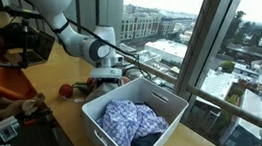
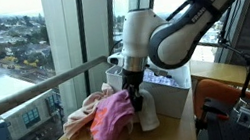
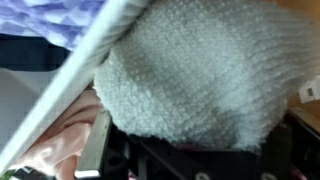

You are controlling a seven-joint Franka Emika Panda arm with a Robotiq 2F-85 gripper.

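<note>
Towel [image 3: 200,70] lay on the table [image 1: 61,61] beside the bin [image 1: 103,137], with the pincer [image 2: 138,100] down on it; whether it gripped was unclear. A plaid cloth [image 1: 126,117] sat binned; a pink cloth [image 2: 112,128] nearby seemed yet undone.

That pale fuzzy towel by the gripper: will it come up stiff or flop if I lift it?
Probably floppy: the towel bulges in soft folds, so it should drape from the gripper. Its looped weave looks grippy, unlikely to slip. It lies by the pink cloth, which might drag along.
</note>
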